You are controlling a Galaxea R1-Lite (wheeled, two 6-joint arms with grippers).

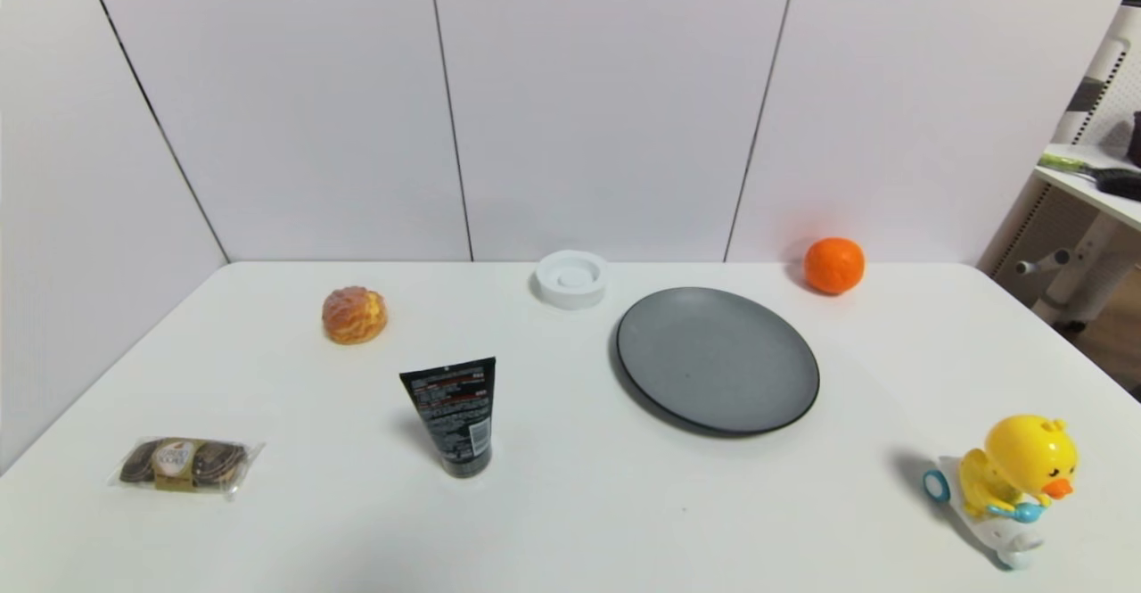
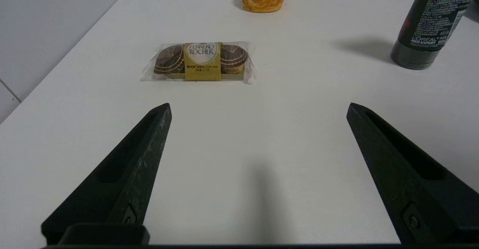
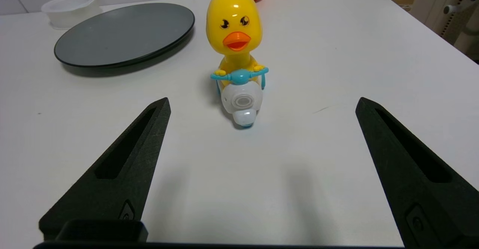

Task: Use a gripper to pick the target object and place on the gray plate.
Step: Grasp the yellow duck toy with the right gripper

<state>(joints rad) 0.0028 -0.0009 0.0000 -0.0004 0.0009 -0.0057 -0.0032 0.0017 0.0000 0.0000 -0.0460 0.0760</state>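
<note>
Right gripper (image 3: 262, 105) hangs wide open and empty just short of the duck (image 3: 237, 60), which I see standing on the table (image 1: 570, 504) well apart from the bare gray plate (image 1: 718, 359), so grasp, carry and placing all remain; left gripper (image 2: 258, 108) idles open near the chocolates (image 2: 202, 61).

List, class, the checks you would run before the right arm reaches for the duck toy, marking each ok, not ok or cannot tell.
1. Right pincer open: ok, jaws spread wide.
2. Duck toy upright on the table: ok.
3. Duck lined up between the jaws: ok, centred ahead and facing the wrist camera.
4. Gray plate free of objects: ok.
5. Path from duck to plate: ok, nothing lies between them.
6. Left pincer out of the way: ok, open near the chocolate pack.
</note>
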